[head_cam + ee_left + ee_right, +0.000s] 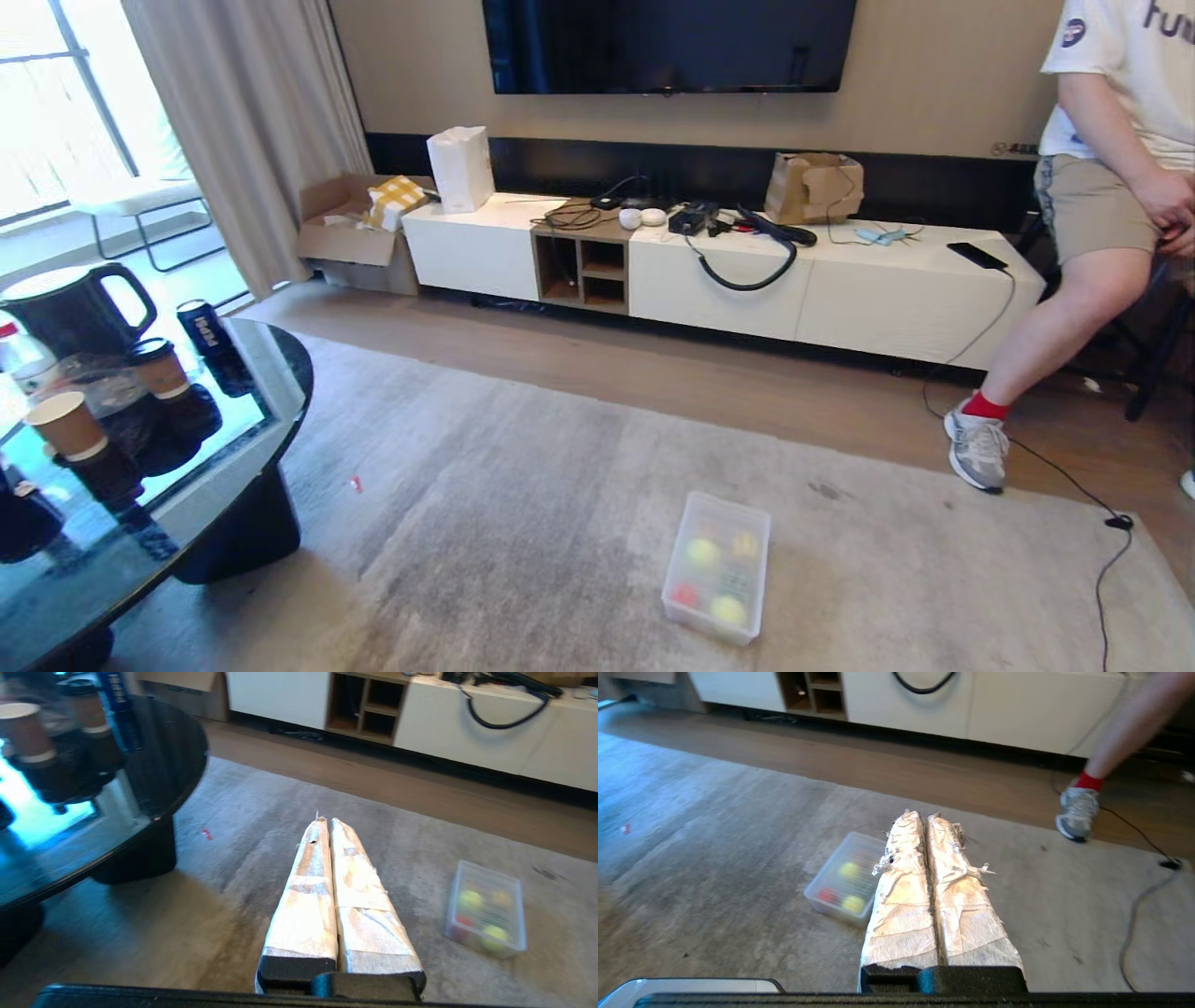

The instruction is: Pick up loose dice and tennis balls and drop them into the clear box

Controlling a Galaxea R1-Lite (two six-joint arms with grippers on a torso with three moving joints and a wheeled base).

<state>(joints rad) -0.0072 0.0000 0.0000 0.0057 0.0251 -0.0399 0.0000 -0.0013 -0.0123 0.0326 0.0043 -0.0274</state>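
Note:
The clear box (674,560) lies on the grey rug in front of me, slightly right of centre. Inside it I see two tennis balls (702,553) (727,610), a red die (684,594) and a yellow die (744,545). No loose dice or balls show on the rug. Neither arm appears in the head view. My left gripper (327,820) is shut and empty, high above the rug, with the clear box (520,914) off to its side. The right gripper (923,814) is also shut and empty, and the clear box (826,863) lies just beside and below its fingers.
A black glass coffee table (280,373) with paper cups, a kettle and a can stands at the left. A low white TV cabinet (728,280) runs along the back wall. A person sits at the right, one shoe (976,453) on the floor, and a black cable (1111,523) crosses the rug.

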